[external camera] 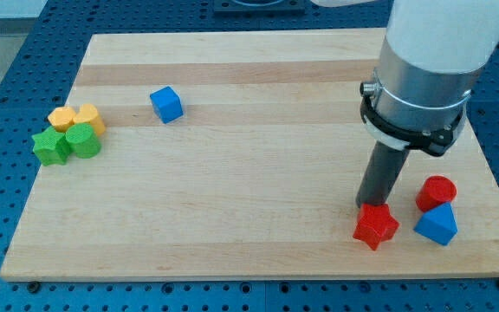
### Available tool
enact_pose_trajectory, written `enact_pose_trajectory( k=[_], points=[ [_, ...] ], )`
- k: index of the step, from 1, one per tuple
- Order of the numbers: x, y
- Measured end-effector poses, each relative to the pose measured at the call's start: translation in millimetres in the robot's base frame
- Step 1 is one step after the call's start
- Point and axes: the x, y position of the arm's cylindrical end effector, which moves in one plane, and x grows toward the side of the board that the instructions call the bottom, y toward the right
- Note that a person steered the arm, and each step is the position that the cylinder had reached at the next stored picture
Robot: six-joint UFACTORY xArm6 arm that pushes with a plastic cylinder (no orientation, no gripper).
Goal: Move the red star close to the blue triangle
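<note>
Basically no readable labels. Arm drops from the frame's upper right, rod upright; my tip (pixel 367 205) touches the red star (pixel 376 225) at its upper-left edge. No fingers on this rig. Blue triangle (pixel 437 224) sits just right of the star on the worktop (pixel 232 199), lower right.

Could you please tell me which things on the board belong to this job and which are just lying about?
Part of the job:
red star, touching my tip
blue triangle

Lying about:
red cylinder
blue cube
yellow blocks
green blocks
</note>
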Motion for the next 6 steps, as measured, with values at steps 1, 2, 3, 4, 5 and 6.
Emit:
enact_pose_trajectory(
  k=[1, 2, 3, 4, 5, 6],
  points=[
    [0, -46],
    [10, -79],
    [21, -67],
    [22, -34],
    [22, -2],
    [22, -3]
  ],
)
